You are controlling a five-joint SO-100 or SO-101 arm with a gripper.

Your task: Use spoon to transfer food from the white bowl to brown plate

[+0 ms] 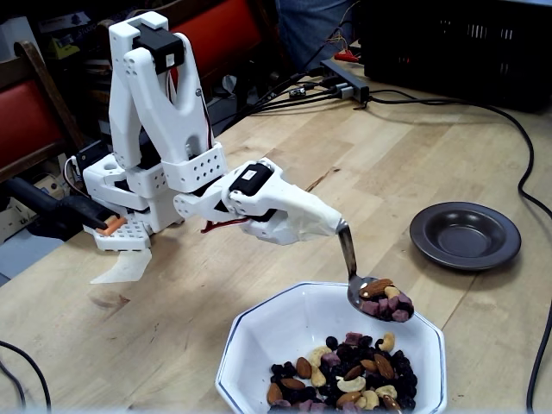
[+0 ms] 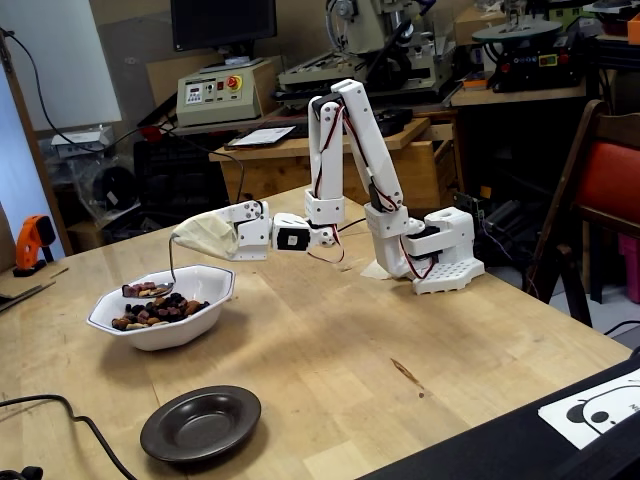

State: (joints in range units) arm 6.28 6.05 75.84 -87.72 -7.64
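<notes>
Count: 1 arm [image 1: 164,129], 1 gripper [image 1: 336,226], 1 spoon [image 1: 366,289], 1 white bowl [image 1: 259,336] lower center, 1 brown plate [image 1: 466,235] right side. Food [image 1: 345,371]: many pieces, uncountable.

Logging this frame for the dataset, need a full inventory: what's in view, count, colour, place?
white bowl: 1, glossy white, octagonal, near table edge in a fixed view.
food: nuts and dark berries, heaped in the bowl; a small load on the spoon.
spoon: 1, silver, held just above the bowl rim, loaded.
brown plate: 1, dark brown, empty, right of the bowl in that view.
table: 1, light wood.
cables: black, across the table's far side.
chairs: 2, red seat backs, wooden frames, beside the table.
arm: 1, white.
pincer: 1, white covered tip, shut on the spoon handle.
</notes>
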